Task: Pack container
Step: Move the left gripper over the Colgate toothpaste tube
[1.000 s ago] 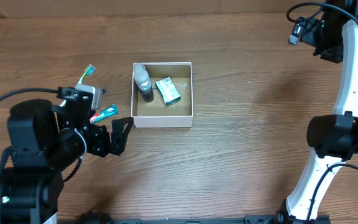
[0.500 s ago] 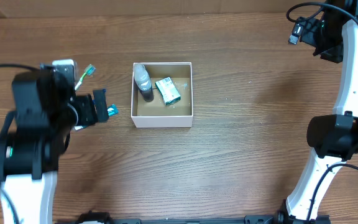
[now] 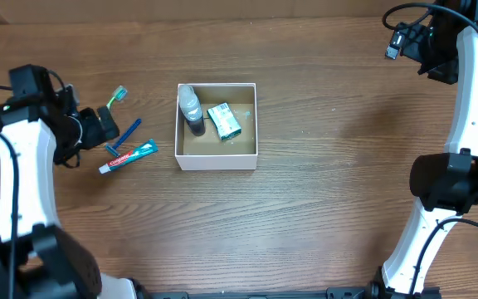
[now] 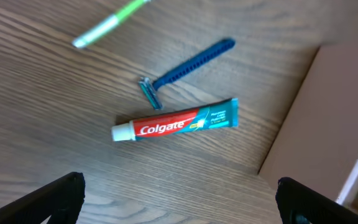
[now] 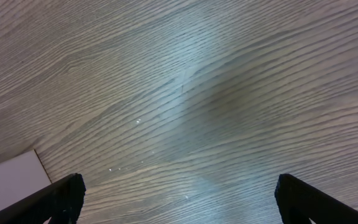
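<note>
The container point(image 3: 218, 159) is a square white-walled box with a brown floor, at mid-table. Inside it stand a grey bottle point(image 3: 192, 110) and a green packet point(image 3: 224, 120). Left of it lie a Colgate toothpaste tube point(image 3: 128, 156), a blue razor point(image 3: 125, 135) and a green toothbrush point(image 3: 116, 97). My left gripper point(image 3: 104, 127) hovers open and empty just left of these. In the left wrist view point(image 4: 179, 202) it looks down on the tube point(image 4: 176, 123), razor point(image 4: 188, 65), toothbrush point(image 4: 107, 23) and container wall point(image 4: 328, 124). My right gripper point(image 3: 417, 46) is raised at the far right, open and empty point(image 5: 179, 199).
The right wrist view shows bare wooden table with a white corner of the container point(image 5: 11, 183) at lower left. The right arm's white links stand along the table's right edge point(image 3: 455, 183).
My left arm has swung back left and away from the container's front-left corner, uncovering the toothpaste and razor. The right arm has not moved.
</note>
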Tool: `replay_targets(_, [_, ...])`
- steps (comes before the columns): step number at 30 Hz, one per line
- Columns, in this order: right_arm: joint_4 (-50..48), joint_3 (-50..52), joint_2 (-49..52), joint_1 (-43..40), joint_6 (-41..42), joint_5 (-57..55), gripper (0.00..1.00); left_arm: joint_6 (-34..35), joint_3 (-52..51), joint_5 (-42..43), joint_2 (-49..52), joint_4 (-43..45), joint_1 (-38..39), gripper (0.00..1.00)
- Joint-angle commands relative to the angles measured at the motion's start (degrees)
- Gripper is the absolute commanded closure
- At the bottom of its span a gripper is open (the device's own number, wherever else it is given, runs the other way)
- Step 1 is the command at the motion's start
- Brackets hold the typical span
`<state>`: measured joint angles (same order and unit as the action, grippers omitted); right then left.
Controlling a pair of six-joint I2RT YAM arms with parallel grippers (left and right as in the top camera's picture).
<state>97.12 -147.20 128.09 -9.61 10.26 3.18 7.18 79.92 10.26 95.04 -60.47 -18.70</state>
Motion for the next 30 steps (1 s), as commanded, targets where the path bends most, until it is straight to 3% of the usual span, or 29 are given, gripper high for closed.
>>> replay_targets(1, [-0.13,-0.07,-1.77,0.00,-0.48,0.33,0.00,-2.10,0.92,1.68,4.90,-0.15,-0.02,0.00])
replay_targets(10, [-0.13,-0.07,-1.77,0.00,-0.48,0.33,0.00,-5.57,0.92,-1.73,10.88,12.48,-0.02,0.00])
replay_targets(17, [-0.13,-0.07,-1.77,0.00,-0.48,0.33,0.00,-9.40,0.85,1.73,12.68,4.46,2.38,0.06])
replay_targets(20, [-0.13,-0.07,-1.77,0.00,-0.48,0.33,0.00,-9.42,0.85,1.70,12.74,1.70,4.66,0.04])
replay_targets(30, [-0.13,-0.07,-1.77,0.00,-0.48,0.33,0.00,-11.96,0.81,-8.81,14.99,5.33,9.84,0.00])
